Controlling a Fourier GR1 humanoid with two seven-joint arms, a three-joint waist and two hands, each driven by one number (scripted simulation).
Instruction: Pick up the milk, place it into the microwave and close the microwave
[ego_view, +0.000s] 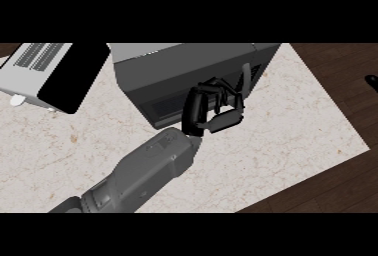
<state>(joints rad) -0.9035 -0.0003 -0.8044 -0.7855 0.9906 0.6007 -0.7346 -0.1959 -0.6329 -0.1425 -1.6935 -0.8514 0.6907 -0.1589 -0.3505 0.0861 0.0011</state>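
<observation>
The left hand (212, 109), fingers curled and visibly holding nothing, rests against the front of the microwave (177, 70) on the worktop (295, 130), probably pushing its door closed, with the milk unseen, presumably inside beyond the hand.

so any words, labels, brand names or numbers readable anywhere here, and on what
None can be read.
Microwave: plain dark grey body and door, no brand or numbers showing.
White appliance at the upper left: only vent slots and a black panel, no text.
Forearm and hand in front of the microwave: no markings legible.
Counter: bare speckled stone.
</observation>
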